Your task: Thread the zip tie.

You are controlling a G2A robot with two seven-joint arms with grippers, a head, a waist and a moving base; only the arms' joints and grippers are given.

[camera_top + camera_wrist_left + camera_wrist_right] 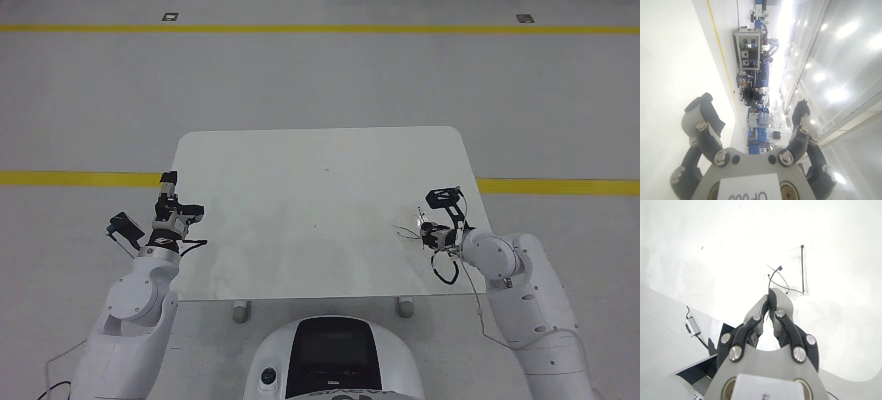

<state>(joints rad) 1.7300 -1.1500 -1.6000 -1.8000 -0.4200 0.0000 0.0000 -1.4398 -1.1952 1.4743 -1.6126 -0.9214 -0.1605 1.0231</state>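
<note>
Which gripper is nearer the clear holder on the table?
Right. The right gripper, shut on a zip tie, sits just short of the clear holder. The left gripper is open at the opposite edge of the table, far away.

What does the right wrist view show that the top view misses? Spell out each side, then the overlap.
Right wrist view: the right end effector is shut on a black zip tie, with a straight tie at a clear holder. Top view: the left end effector at the opposite edge of the table, and yellow floor lines. Both: the table, the right end effector and thin ties beside it.
</note>
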